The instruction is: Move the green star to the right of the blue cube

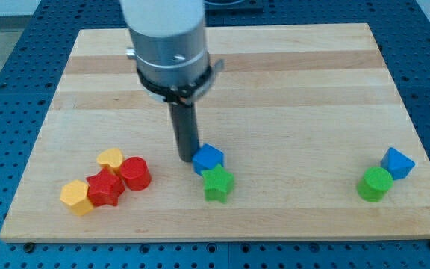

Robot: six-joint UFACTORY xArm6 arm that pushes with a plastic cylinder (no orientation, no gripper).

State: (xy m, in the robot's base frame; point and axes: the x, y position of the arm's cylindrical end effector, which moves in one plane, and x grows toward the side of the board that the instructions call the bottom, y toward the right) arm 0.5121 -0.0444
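Two blocks touching: green star just below blue cube | my tip at cube's left edge, likely repositioning | no jaws: plain rod.

my tip beside blue cube, green star

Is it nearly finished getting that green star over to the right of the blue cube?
Not yet. The green star sits just below the blue cube, touching it, not on its right. My tip is at the cube's left edge, away from the star. Still left: pushing the star round to the cube's right.
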